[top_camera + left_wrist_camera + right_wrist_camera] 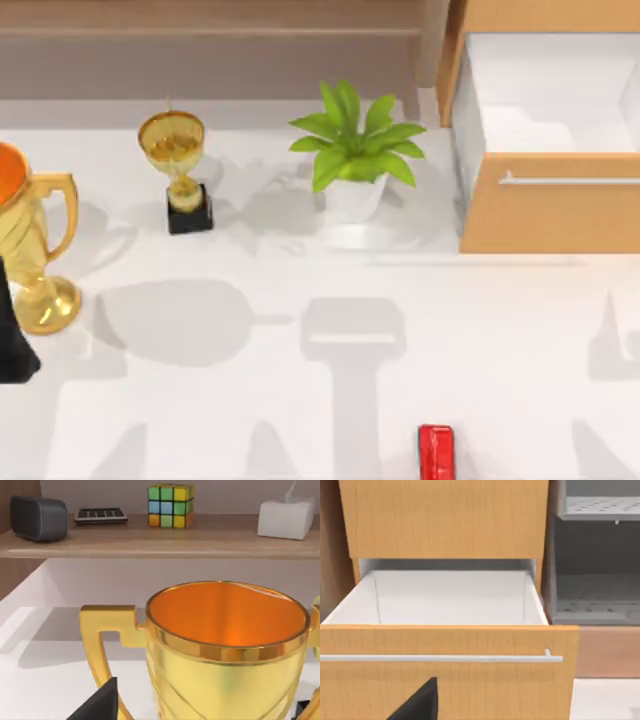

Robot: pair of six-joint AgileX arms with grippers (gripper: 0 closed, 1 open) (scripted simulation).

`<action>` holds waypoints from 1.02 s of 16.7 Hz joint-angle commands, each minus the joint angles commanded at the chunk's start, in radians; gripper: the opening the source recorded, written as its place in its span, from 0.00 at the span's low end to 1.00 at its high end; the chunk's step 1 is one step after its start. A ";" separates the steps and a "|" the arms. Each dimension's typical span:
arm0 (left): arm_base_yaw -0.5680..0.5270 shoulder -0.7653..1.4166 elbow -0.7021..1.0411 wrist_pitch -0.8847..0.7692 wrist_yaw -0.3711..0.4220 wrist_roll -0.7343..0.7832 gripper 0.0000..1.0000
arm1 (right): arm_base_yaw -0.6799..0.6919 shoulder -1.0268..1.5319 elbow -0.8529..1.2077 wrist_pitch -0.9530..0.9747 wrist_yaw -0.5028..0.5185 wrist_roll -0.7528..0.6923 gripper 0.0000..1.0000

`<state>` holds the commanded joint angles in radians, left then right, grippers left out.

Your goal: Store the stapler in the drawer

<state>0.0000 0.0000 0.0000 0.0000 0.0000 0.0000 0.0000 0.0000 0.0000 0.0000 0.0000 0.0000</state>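
Currently the stapler (436,452) lies free: small, rigid, glossy, likely slippery; grasp across its narrow sides. Pincer state: cannot tell.

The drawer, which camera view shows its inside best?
The right wrist view: the drawer faces it, pulled open, white interior bare. The top view has it at the table's right, partly cropped. The left wrist view faces a gold trophy.

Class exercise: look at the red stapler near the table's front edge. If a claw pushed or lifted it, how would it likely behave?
The stapler looks like a rigid bar, so it probably keeps its shape. Its glossy surface may slip in a grip. Lying flat and low on the table, it seems likelier to slide than to tip or roll.
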 joint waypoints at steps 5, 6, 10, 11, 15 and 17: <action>0.000 0.000 0.000 0.000 0.000 0.000 1.00 | 0.034 0.061 0.038 -0.034 -0.001 0.036 1.00; 0.000 0.000 0.000 0.000 0.000 0.000 1.00 | 0.056 0.100 0.063 -0.056 -0.001 0.059 1.00; 0.000 0.000 0.000 0.000 0.000 0.000 1.00 | 0.186 0.335 0.213 -0.188 -0.001 0.195 1.00; 0.000 0.000 0.000 0.000 0.000 0.000 1.00 | 0.226 0.408 0.260 -0.229 -0.001 0.237 1.00; 0.000 0.000 0.000 0.000 0.000 0.000 1.00 | 0.408 0.735 0.470 -0.415 0.000 0.428 1.00; 0.000 0.000 0.000 0.000 0.000 0.000 1.00 | 0.504 0.908 0.580 -0.512 0.000 0.528 1.00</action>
<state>0.0000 0.0000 0.0000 0.0000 0.0000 0.0000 0.5038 0.9078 0.5801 -0.5117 -0.0004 0.5278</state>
